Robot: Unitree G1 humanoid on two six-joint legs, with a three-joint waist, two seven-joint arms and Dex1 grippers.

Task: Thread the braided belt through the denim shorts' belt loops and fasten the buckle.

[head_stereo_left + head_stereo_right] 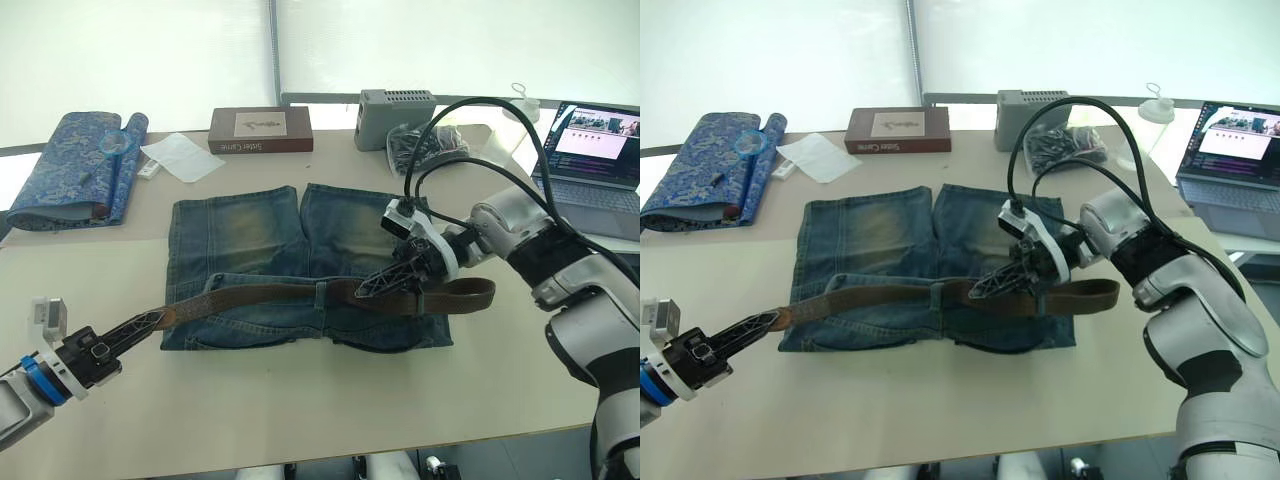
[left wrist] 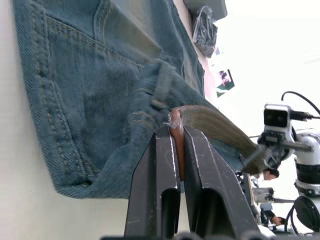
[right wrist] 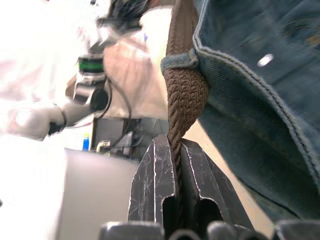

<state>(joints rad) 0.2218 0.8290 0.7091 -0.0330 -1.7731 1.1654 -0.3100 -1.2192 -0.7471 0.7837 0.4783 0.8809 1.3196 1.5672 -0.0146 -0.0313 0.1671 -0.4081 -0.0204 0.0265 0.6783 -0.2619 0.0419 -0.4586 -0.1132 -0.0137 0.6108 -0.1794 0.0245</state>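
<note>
The denim shorts [image 1: 300,265] are laid flat on the counter [image 1: 300,400], with the waistband toward the robot and the two legs pointing away. The braided belt [image 1: 290,293] is stretched along the waistband and extends past the shorts at both ends. Near the middle of the waistband, the belt is seen passing under one of the belt loops [image 1: 320,293].

The left end effector [image 1: 150,320] is clamped on the belt's end just beyond the shorts' corner on the robot's left, with its two fingers [image 2: 160,165] pressed together on the strap. The right end effector [image 1: 372,288] is closed on the belt over the waistband, to the right of that loop, and the strap is pinched between its fingers [image 3: 162,170]. Beyond this grip, the belt runs on over the waistband through another loop, and only its bend lies past the shorts' right edge.

Beyond the shorts' legs, a book [image 1: 260,130], a grey box [image 1: 395,118] and a blue patterned fabric roll [image 1: 70,170] rest on the counter.
</note>
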